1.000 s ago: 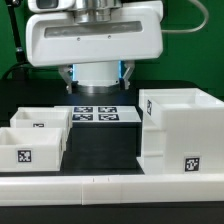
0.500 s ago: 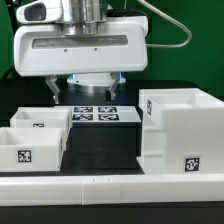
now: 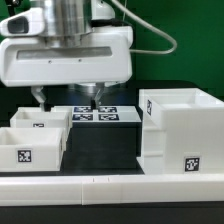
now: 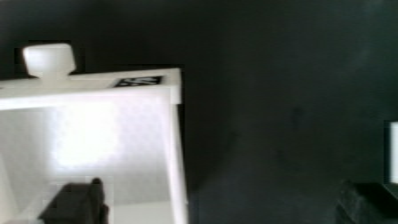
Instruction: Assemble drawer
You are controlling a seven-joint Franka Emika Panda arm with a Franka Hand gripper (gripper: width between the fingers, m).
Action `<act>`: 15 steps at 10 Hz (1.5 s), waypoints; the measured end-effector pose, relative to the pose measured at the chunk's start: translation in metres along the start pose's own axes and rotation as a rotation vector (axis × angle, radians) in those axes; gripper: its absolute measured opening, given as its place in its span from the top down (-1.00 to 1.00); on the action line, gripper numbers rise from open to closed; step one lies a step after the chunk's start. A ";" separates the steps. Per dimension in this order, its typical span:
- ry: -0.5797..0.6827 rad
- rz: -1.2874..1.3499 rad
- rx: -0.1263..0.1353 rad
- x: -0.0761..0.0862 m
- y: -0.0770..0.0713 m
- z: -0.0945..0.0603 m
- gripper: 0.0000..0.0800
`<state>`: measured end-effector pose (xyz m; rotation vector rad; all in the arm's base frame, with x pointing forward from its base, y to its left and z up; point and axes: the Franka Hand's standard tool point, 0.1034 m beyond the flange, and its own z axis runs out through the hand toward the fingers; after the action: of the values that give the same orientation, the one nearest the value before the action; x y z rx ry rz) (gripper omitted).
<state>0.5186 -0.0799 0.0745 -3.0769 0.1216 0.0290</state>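
The drawer's tall white box shell (image 3: 178,132) stands on the exterior view's right, with a tag on its front. Two small open-topped trays (image 3: 31,147) sit on the left, one behind the other (image 3: 42,119). My gripper (image 3: 66,97) hangs open and empty above the back tray, one finger (image 3: 40,97) over it, the other (image 3: 93,95) over the marker board. In the wrist view a tray (image 4: 89,140) with a round knob (image 4: 48,60) and a tag lies under one dark finger (image 4: 75,203); the gripper (image 4: 222,205) straddles the tray's side wall.
The marker board (image 3: 100,115) lies flat on the black table between the trays and the box shell. A long low white border rail (image 3: 110,186) runs along the front. A white edge (image 4: 391,150) shows at the wrist view's side.
The gripper has moved toward the exterior view's left and come lower; its two fingers now show above the back tray and the marker board. The drawer parts have not moved.
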 end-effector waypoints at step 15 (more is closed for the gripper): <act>0.012 -0.055 -0.049 -0.004 0.012 0.061 -0.62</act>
<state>0.5131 -0.0877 0.0129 -3.1285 0.0366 0.0108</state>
